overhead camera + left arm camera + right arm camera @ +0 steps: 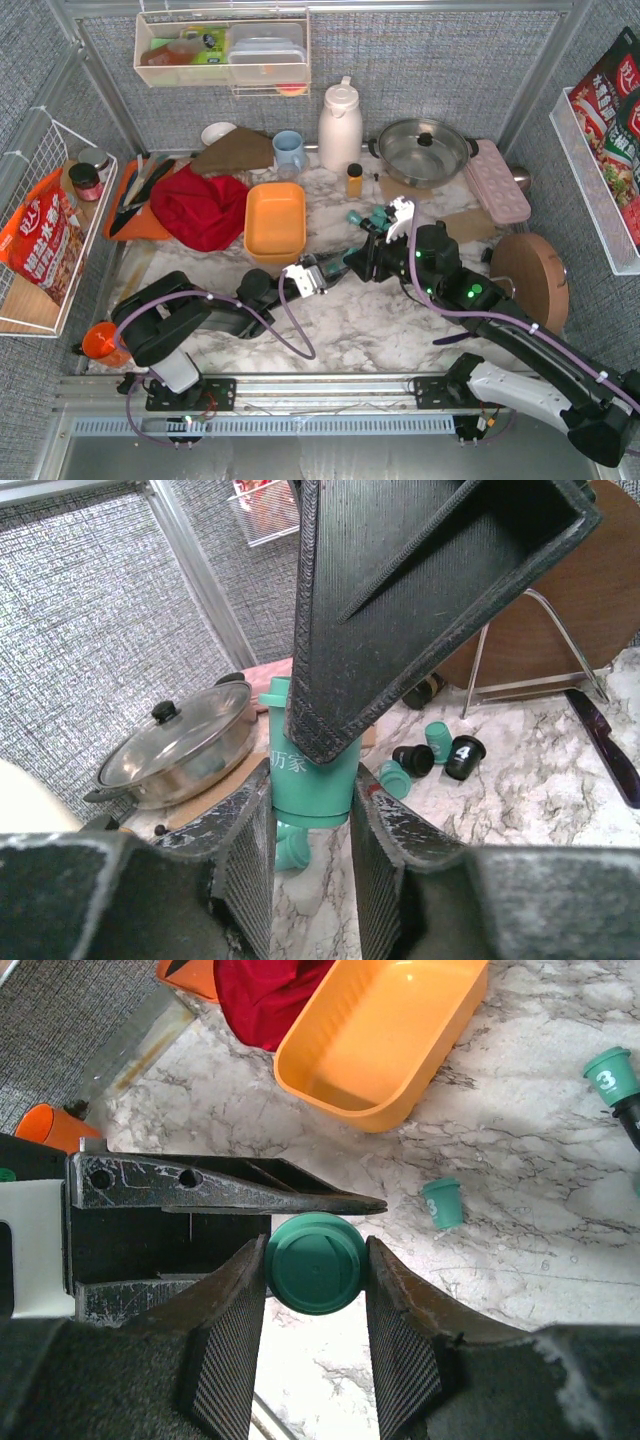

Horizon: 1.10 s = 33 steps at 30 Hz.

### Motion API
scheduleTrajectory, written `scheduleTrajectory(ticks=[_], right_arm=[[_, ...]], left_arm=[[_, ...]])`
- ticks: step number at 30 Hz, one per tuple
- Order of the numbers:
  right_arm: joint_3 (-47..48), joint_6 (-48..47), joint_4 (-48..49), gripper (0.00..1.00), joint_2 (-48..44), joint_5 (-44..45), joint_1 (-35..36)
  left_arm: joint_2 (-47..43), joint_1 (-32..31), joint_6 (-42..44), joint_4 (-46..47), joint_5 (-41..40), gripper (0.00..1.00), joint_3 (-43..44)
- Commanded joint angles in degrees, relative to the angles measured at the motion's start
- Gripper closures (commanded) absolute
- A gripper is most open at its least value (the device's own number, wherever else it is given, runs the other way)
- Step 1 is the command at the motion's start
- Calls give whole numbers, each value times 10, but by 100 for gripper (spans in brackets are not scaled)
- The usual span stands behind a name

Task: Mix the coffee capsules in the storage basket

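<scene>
You've the left gripper (311,790) and right gripper (315,1255) both clamped on one teal capsule (315,1265) (handover, I'd judge); the storage basket (275,220) lies leftward.

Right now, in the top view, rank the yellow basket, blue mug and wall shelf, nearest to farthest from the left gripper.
1. Yellow basket, just beyond the left gripper holding a teal capsule.
2. Blue mug, behind the basket.
3. Wall shelf, on the back wall.

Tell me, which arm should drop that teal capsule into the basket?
Left, likely. Both jaws grip the capsule, but the left arm sits right beside the empty basket; the right arm reaches in from farther off.
</scene>
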Motion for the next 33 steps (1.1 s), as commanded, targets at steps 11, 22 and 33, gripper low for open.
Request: scheduleTrajectory(ticks=[11, 22, 33], right_arm=[[16, -19, -33, 22, -30, 34, 0], [33, -132, -105, 1, -79, 228, -4], [-27, -113, -54, 1, -95, 397, -27]], left_arm=[[-1, 0, 1, 27, -33, 68, -9], [-23, 35, -127, -34, -329, 64, -29], [-63, 175, -332, -589, -395, 66, 167]])
